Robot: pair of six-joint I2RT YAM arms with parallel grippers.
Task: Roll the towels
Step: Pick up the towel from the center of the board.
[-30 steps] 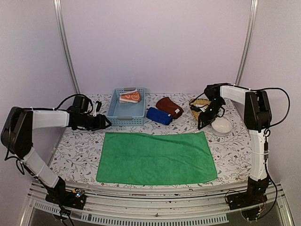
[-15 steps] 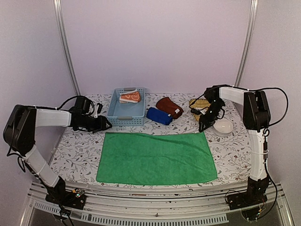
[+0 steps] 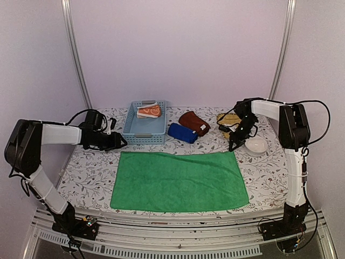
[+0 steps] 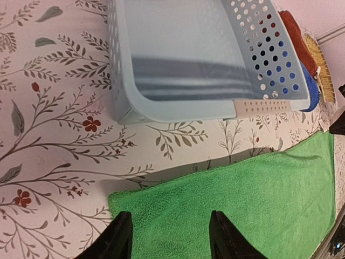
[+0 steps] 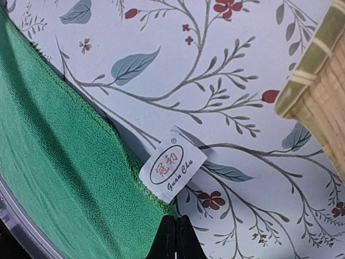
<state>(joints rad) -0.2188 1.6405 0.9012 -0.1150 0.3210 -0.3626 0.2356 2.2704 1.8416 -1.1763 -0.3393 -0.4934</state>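
A green towel [image 3: 180, 181] lies spread flat across the middle of the table. My left gripper [image 3: 119, 141] stands open low over its far left corner [image 4: 140, 199], both fingers above the cloth. My right gripper [image 3: 232, 145] is at the far right corner, its fingers [image 5: 177, 229] pinched together on the towel's edge beside a white label [image 5: 172, 164]. An orange patterned towel [image 3: 149, 111] sits in the light blue basket [image 3: 144, 132]. A dark blue towel [image 3: 182, 133] and a maroon towel [image 3: 194, 123] lie rolled behind the green one.
The light blue basket [image 4: 178, 59] stands close behind my left gripper. A yellow wicker tray [image 3: 229, 118] and a white bowl [image 3: 255, 144] sit at the back right, the tray's rim [image 5: 323, 91] near my right gripper.
My right gripper has moved down to the towel's far right corner and closed. The left gripper has barely shifted.
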